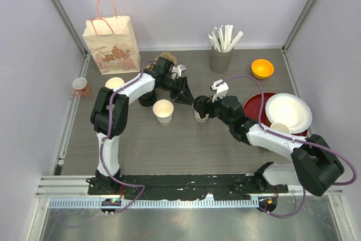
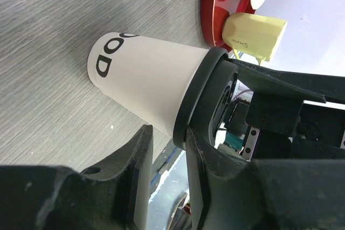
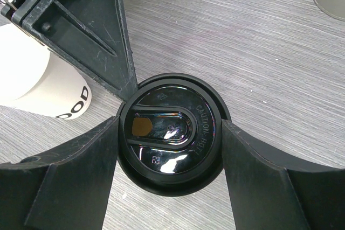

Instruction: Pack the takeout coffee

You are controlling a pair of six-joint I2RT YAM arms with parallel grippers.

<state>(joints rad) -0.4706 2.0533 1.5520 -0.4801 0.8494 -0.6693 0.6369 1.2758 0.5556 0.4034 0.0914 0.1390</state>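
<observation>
The takeout coffee (image 1: 201, 111) is a cream-white paper cup with black print standing mid-table, and it wears a round black lid (image 3: 170, 133). My right gripper (image 3: 170, 133) (image 1: 204, 105) comes from the right, with both fingers against the lid's rim. My left gripper (image 2: 167, 138) (image 1: 188, 95) is open just left of the cup. One of its fingers (image 2: 207, 176) touches the lid's rim (image 2: 197, 98), and nothing is between its jaws. In the left wrist view the cup's wall (image 2: 145, 79) lies beyond the fingertips.
An open cream cup (image 1: 163, 111) (image 3: 48, 87) stands just left of the coffee. Another cup (image 1: 114, 83), a pink mug (image 1: 80, 87) and a paper bag (image 1: 111, 43) are at the left. A straw holder (image 1: 221, 55), an orange bowl (image 1: 262, 69) and a red tray (image 1: 252, 105) with a white plate (image 1: 289, 111) and a cup (image 1: 280, 129) are at the right.
</observation>
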